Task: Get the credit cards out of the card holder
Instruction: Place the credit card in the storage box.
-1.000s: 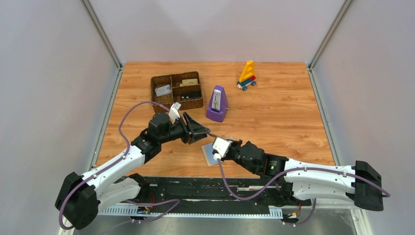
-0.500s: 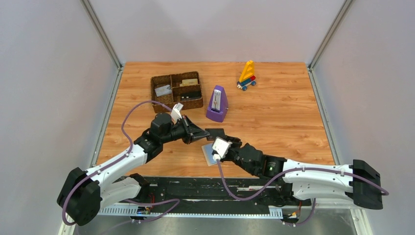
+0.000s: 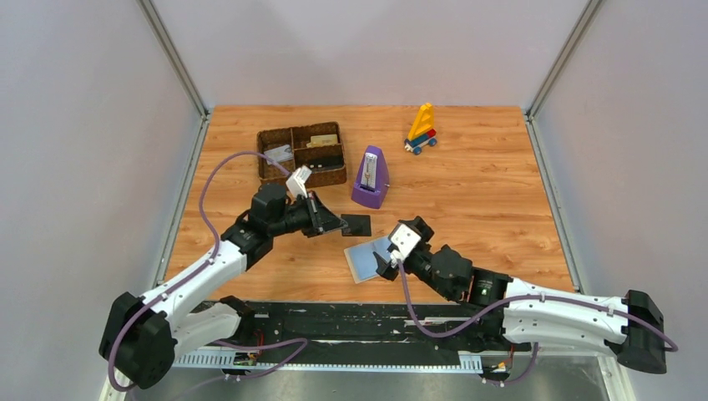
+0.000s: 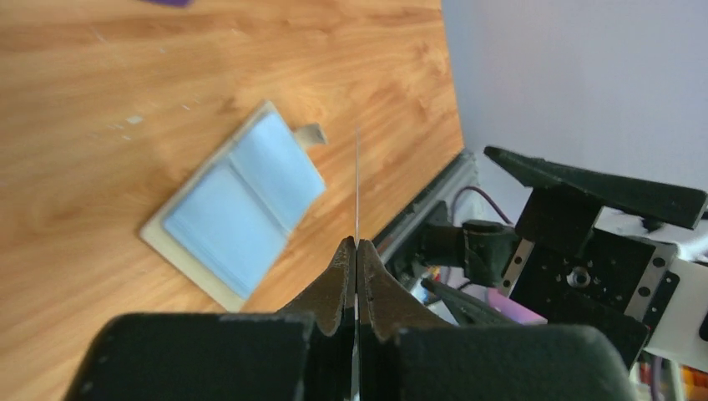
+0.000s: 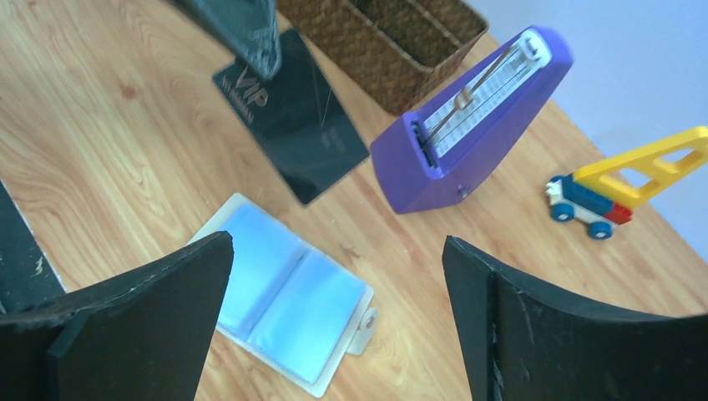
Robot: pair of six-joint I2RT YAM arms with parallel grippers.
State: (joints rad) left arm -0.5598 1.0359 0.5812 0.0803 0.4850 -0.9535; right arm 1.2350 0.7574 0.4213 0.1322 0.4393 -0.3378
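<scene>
While left tool (image 3: 340,224) grips it, black card (image 3: 359,225) seemingly points rightward.

the left arm (image 3: 196,280) and right arm (image 3: 551,309) wear white shells on the long links and black joint housings, bulkiest nearest the black base rail (image 3: 359,322). a purple cable (image 3: 209,209) loops along each, away from the rail. a white block (image 3: 298,180) tops each far end. the fingers (image 5: 150,317) are matte black wedges; a black plate (image 4: 576,276) shows small screws.
</scene>
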